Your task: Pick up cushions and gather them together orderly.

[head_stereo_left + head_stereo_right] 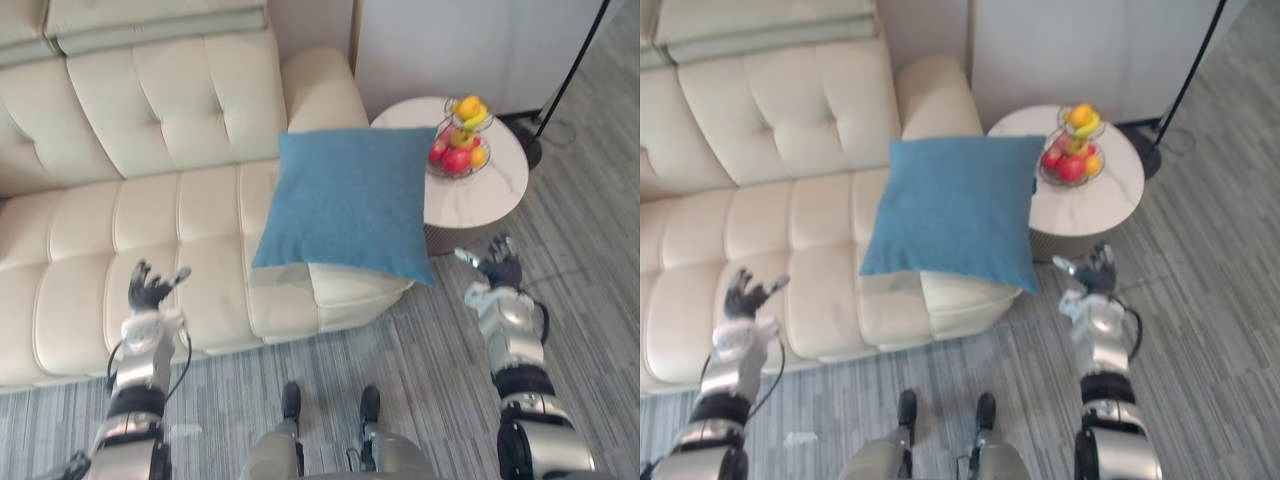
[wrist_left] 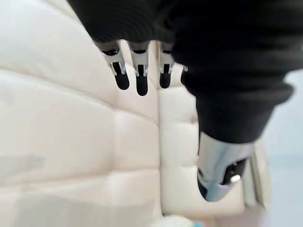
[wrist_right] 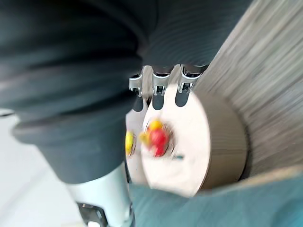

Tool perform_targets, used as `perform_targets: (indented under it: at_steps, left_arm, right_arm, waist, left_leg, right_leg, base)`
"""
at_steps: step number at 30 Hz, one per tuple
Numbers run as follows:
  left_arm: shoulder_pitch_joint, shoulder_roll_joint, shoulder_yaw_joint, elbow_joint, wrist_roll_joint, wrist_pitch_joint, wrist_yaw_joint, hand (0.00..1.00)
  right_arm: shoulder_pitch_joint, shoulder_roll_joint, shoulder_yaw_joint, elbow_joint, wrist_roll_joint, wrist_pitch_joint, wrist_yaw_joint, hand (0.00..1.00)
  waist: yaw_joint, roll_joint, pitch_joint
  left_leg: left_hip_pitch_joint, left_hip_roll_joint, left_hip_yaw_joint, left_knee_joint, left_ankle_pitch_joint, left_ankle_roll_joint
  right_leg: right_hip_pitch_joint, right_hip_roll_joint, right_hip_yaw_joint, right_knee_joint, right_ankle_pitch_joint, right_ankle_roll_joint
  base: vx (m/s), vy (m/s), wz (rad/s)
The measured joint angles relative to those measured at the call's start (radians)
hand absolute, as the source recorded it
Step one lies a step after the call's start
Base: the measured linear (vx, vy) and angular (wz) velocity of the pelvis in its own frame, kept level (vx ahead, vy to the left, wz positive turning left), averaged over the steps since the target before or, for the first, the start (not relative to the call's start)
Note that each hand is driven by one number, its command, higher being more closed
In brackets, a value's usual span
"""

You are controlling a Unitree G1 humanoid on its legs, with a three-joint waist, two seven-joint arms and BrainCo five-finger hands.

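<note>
Cushion: blue cushion [image 1: 350, 200], square, sits at the robot's-right end of the sofa [image 1: 150, 230]. It's tilted, w/ one corner pointing down past the armrest's front end.
Cushion top: upper edge lies across the armrest [image 1: 320, 90]. The upper right corner overlaps the rim of the round surface [image 1: 480, 200]; touching or not, can't tell.
Cushion hold: nobody's got it, both hands are well apart from it.
Left hand: left hand [image 1: 150, 292] hovers over the seat's front part, to the left of the cushion. Fingers wide & spread, thumb out to the side, holding nothing. Wrist view agrees: straight fingers w/ bare cream upholstery past them.
Right hand: right hand [image 1: 500, 265] is up over the floor [image 1: 420, 360], near the round surface's front edge & to the right of the cushion's low corner. Fingers loose & apart, holding nothing. Its wrist view looks past straight fingertips at the round surface, w/ a strip of blue cloth in one corner.
Round surface: pale top, stands beside the armrest & carries a wire fruit basket [image 1: 462, 135] w/ red & yellow fruit.
Background: dark lamp pole [image 1: 570, 70] slants down to a base on the floor behind the round surface.
</note>
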Motion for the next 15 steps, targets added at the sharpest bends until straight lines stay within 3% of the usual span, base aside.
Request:
perform_targets:
  at_steps: [8,15]
  left_arm:
    - [-0.275,-0.005,-0.143,0.086,-0.017,-0.004,0.018,0.00]
    - [-0.407,-0.088,-0.248,0.244,-0.009,0.012,0.017,0.00]
  right_arm:
    - [-0.206,-0.005,0.095,0.101,0.045,-0.008,-0.020,0.00]
    - [-0.378,0.002,0.202,0.244,0.039,0.023,-0.026,0.00]
  waist:
    - [-0.001,0.003,0.062]
    - [-0.015,0.006,0.109]
  left_leg:
    - [-0.065,-0.006,0.012,0.001,0.015,0.005]
    - [-0.139,-0.003,0.012,-0.009,0.046,-0.001]
  right_leg:
    - [-0.095,-0.007,0.019,0.054,-0.003,0.000]
    - [-0.198,-0.007,0.022,0.102,-0.006,-0.001]
  base:
    - [0.01,0.020,-0.04]
    - [-0.02,-0.008,-0.01]
